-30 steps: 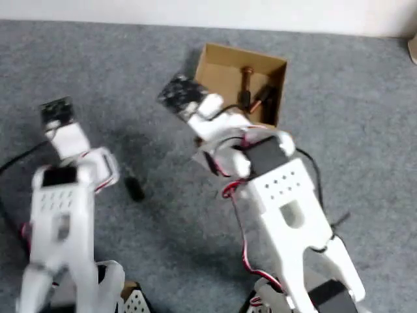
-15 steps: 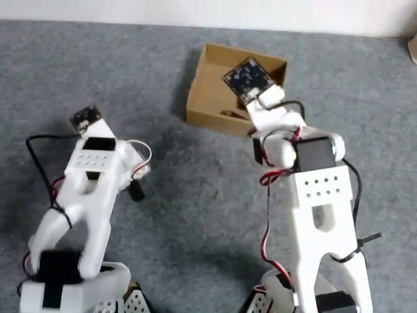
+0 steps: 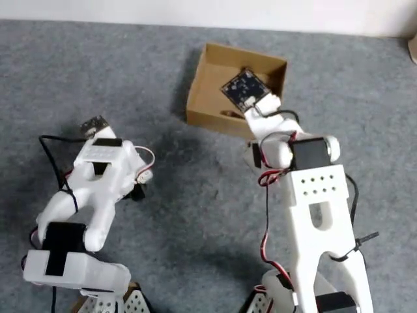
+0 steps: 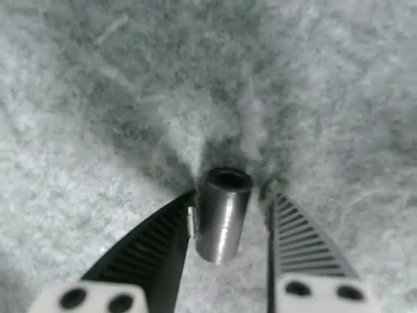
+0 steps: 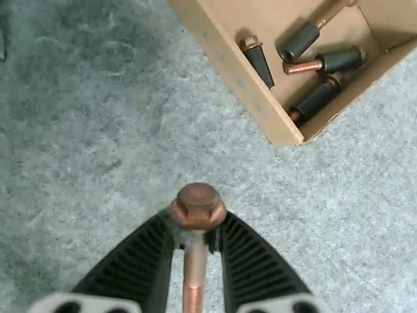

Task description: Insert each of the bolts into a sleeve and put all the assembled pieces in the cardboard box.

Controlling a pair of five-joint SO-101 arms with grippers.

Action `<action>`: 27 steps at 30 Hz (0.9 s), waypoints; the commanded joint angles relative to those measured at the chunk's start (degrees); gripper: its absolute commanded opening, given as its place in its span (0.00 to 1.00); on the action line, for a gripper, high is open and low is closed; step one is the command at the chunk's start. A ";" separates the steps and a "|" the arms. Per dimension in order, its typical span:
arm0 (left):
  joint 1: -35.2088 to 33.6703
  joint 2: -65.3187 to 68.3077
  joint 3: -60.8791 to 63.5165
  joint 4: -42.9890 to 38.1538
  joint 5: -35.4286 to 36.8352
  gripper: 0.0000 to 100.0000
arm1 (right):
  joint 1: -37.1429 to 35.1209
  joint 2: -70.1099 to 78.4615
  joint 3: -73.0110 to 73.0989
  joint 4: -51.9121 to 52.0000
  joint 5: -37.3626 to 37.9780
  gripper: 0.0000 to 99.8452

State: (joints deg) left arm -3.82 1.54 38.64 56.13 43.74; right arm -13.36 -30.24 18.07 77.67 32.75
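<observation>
A dark metal sleeve point(image 4: 221, 215) lies on the grey carpet between the fingers of my left gripper point(image 4: 232, 195). One finger point(image 4: 171, 238) touches it and the other stands a small gap off, so this gripper is open. From above, the sleeve point(image 3: 136, 191) peeks out beside the left arm's wrist. My right gripper point(image 5: 197, 218) is shut on a copper bolt point(image 5: 197, 206), head outward, above the carpet just short of the cardboard box point(image 5: 228, 65). Several assembled pieces point(image 5: 324, 62) lie inside the box point(image 3: 215, 120).
Grey carpet covers the table. The right arm's wrist point(image 3: 289, 122) hangs over the near side of the box. Open carpet lies between the two arms and left of the box.
The left arm has swung down and to the right onto the sleeve. The right arm's wrist moved from left of the box to over its near side, then barely shifted.
</observation>
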 commanded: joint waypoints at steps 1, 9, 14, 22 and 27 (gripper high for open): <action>0.57 0.84 -1.80 -2.20 -6.59 0.00 | 0.57 -1.71 -0.40 -0.40 0.44 0.00; 4.62 -3.82 -3.47 -1.93 -40.88 0.00 | 0.92 -1.80 -0.84 0.04 0.44 0.00; 7.60 -22.55 -3.38 -2.11 -60.13 0.00 | 4.09 -2.77 -4.00 -0.40 -3.87 0.00; 16.22 -69.49 1.45 -1.93 -60.04 0.00 | 4.26 -16.92 -6.73 -1.71 -12.84 0.00; 25.89 -99.47 20.09 -2.11 -56.44 0.00 | 1.27 -29.67 -1.89 -3.47 -19.16 0.00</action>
State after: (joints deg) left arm 17.27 -78.64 49.27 54.81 -15.60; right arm -9.32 -52.84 14.20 77.58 17.36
